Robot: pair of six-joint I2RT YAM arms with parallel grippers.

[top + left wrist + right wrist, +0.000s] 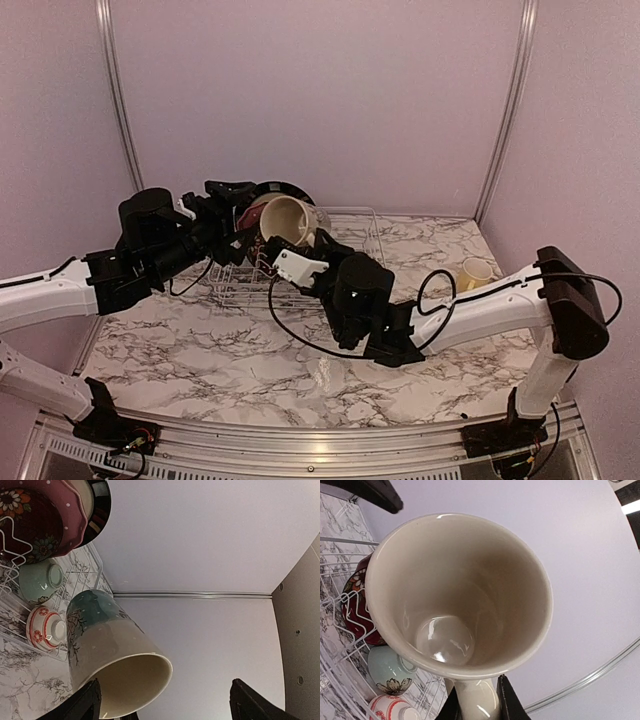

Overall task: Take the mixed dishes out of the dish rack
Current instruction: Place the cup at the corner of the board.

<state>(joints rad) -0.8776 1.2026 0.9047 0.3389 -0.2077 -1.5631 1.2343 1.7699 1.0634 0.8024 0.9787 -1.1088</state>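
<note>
Mug (460, 595) hung over the rack (360, 232), handle pinched in my right tool (479, 700), mouth tipped toward that wrist; my left tool (167, 700) gaped open beside it, gripping nothing.

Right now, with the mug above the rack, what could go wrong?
1. The right end effector pinches the mug only by its handle; it could swivel or slip onto the bowls in the rack.
2. The open left end effector flanks the mug; moving either arm sideways could knock it loose.
</note>
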